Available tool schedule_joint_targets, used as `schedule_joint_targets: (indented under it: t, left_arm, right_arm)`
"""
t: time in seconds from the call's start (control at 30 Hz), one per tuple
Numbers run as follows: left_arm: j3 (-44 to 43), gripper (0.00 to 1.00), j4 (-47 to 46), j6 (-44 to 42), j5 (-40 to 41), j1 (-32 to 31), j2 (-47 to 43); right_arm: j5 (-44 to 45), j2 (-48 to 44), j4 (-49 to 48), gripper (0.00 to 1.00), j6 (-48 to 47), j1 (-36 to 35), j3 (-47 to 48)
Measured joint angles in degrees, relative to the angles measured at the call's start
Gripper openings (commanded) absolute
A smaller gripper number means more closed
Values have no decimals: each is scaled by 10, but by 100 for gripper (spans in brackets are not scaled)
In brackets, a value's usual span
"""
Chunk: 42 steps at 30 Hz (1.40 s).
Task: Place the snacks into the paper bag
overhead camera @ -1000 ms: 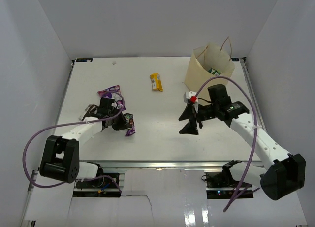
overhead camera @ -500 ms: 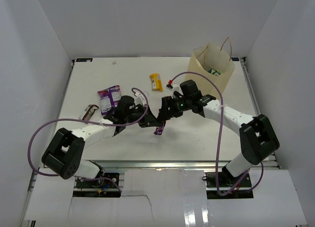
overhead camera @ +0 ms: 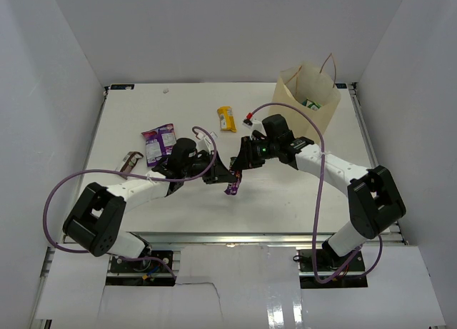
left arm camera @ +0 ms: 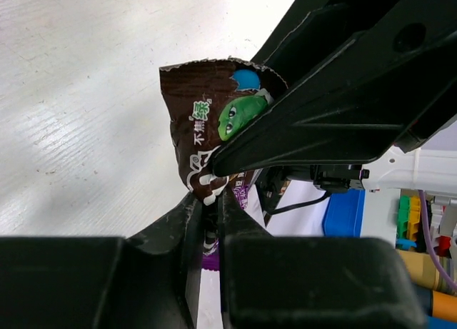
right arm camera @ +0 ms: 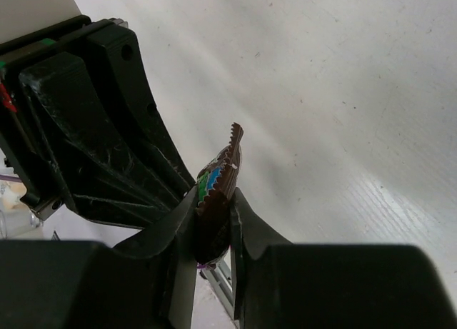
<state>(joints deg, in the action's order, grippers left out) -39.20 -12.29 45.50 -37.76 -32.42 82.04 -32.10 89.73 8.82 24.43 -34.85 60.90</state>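
A brown candy packet [left arm camera: 203, 122] with a green character and a purple lower end hangs above the table's middle, one of the snacks. Both grippers hold it at once. My left gripper [left arm camera: 209, 200] pinches its lower end between nearly closed fingers. My right gripper [right arm camera: 214, 200] is shut on its side, and the serrated edge [right arm camera: 230, 147] sticks out past the fingertips. In the top view the two grippers meet at the packet [overhead camera: 232, 188]. The paper bag [overhead camera: 289, 104] stands upright at the far right with a green pack [overhead camera: 310, 103] inside.
A yellow-orange bar [overhead camera: 226, 118] lies at the far middle. A purple candy pack [overhead camera: 158, 140] and a small brown packet [overhead camera: 130, 161] lie on the left. White walls close in the table on three sides. The right arm's cable [overhead camera: 318, 193] loops over the table's right half.
The left arm carried the packet from the left to the table's middle. The right arm swung in from beside the paper bag and shut its open jaws on the packet.
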Motion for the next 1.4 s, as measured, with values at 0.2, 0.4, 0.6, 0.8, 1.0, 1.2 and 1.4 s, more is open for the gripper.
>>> schedule_joint_targets:
  t: [0.2,0.4,0.6,0.8,1.0,1.2,1.4]
  left_arm:
    - [-2,72,4,-4,-2,-1,-6]
    - [-73,76,127,-78,52,3,-40]
    - [-145,94,256,-161,185,11,-93]
    - [-172,95,397,-212,395,38,-115]
    - [-197,96,516,-255,589,100,-92]
    - [-209,98,517,-317,691,183,-61]
    - [-209,96,457,-379,711,242,-12]
  right_arm:
    - [-20,-3,9,8,-74,3,6]
    - [-62,-29,78,8,-268,46,103]
    - [-91,-76,115,8,-408,154,240]
    - [-12,-95,96,8,-439,225,345]
    - [134,-94,41,8,-426,259,359]
    - [269,-81,-7,8,-413,266,308]
    - [315,-50,-24,26,-407,271,260]
